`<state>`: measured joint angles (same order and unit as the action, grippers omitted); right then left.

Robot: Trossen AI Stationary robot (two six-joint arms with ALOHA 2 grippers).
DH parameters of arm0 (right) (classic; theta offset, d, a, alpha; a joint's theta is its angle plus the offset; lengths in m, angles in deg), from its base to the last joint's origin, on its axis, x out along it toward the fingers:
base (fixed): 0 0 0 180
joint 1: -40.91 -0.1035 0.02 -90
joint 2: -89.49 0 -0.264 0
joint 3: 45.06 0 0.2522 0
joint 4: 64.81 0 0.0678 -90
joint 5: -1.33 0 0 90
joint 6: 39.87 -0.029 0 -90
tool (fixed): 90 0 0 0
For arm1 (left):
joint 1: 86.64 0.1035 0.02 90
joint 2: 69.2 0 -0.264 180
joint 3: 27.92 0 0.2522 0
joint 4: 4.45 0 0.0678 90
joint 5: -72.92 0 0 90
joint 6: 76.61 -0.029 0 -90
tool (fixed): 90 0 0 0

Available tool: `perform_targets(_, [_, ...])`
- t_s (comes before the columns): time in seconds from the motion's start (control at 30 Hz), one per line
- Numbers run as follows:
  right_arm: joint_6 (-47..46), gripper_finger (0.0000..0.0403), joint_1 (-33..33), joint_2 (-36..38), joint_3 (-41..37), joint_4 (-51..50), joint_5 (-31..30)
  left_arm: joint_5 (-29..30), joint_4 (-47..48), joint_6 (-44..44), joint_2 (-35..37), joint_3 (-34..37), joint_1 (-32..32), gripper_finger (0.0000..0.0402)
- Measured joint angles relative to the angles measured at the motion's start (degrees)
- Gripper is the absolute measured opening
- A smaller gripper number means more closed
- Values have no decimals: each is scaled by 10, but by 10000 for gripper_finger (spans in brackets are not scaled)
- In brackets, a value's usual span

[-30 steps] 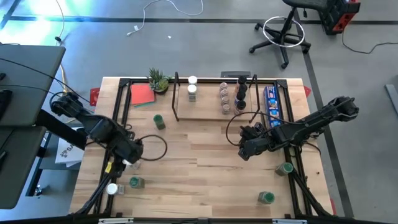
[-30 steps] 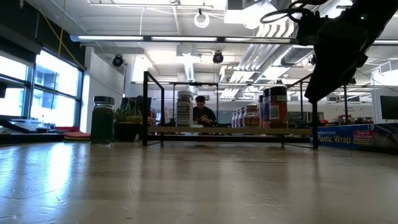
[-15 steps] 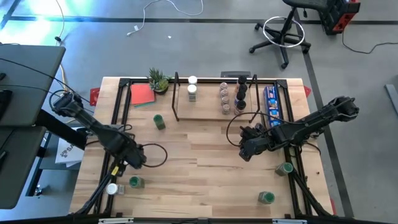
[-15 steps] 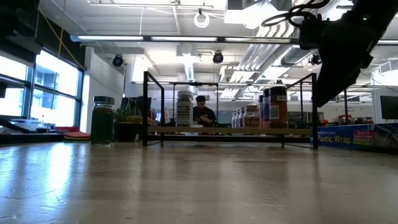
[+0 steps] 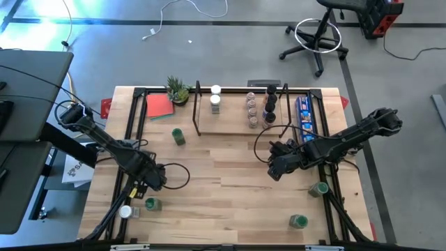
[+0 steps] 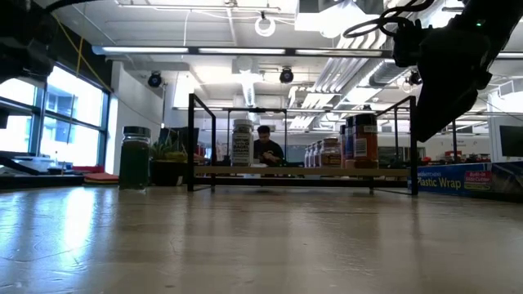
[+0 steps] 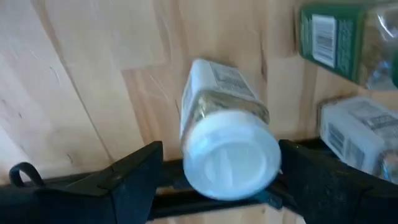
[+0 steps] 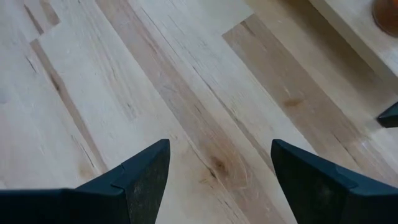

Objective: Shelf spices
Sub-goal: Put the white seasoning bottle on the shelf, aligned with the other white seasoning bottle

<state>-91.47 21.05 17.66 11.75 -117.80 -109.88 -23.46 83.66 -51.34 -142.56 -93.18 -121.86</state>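
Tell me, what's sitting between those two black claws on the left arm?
A white-capped spice jar stands between the open fingers of the left gripper, not yet clamped. The left wrist view shows it, looking down on the cap.

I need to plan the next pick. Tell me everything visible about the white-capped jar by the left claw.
The white-capped spice jar is a small clear cylinder with pale greenish-brown contents, a white label and a round white lid. It stands on the wooden tabletop near the front left corner, between the open left claw's fingers, not visibly gripped.

A white-capped jar point(image 7: 227, 146) is filling the gap between the left jaws, 2 more jars point(image 7: 351, 93) crowding just beside; bare surface point(image 8: 186, 106) is lying ahead of the right jaws.
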Motion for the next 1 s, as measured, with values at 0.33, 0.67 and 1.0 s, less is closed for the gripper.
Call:
perform_targets(0.33, [1, 275, 0, 0, 0, -9, 3, -38, -39, 12, 0, 36, 4, 278])
perform_targets(0.67, [9, 275, 0, 0, 0, -10, -4, -86, -107, 137, -1, 2, 60, 154])
perform_targets(1.0, [40, 275, 0, 0, 0, -8, -23, 39, -137, 177, 0, -63, 149, 86])
